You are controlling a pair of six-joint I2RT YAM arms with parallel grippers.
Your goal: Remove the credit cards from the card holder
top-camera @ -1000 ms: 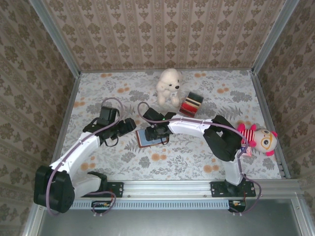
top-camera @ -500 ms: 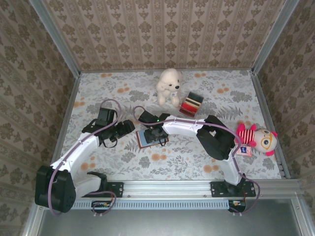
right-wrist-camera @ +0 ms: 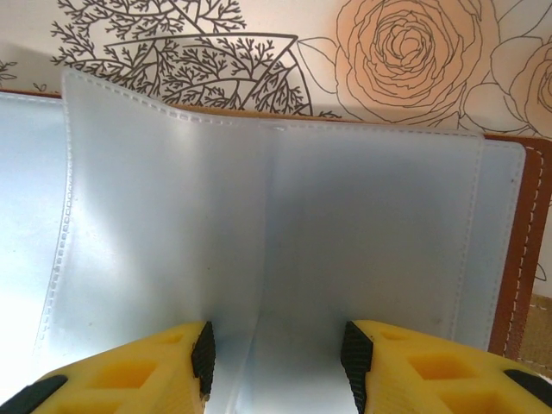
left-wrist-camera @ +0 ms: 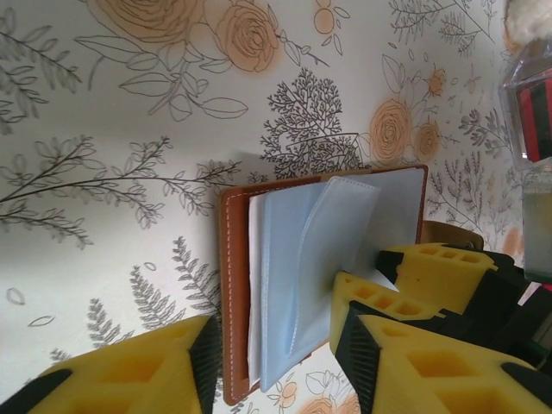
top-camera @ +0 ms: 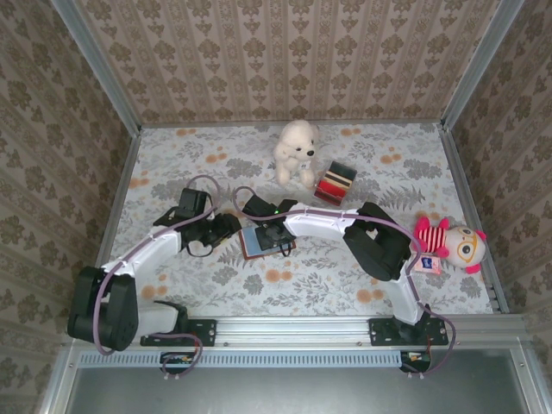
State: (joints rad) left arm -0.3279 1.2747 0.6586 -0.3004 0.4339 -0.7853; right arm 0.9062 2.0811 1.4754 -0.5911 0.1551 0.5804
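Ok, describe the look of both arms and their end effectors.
Left arm and right arm: white links, black joints and bases, a purplish cable looping along each. A green light glows near the right wrist. End effector fingers are yellow, with diamond recesses and black inner tips.

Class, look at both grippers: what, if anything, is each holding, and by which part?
Neither is holding anything. The right gripper straddles a light-blue pocket flap of the card holder; the left gripper flanks its near corner.
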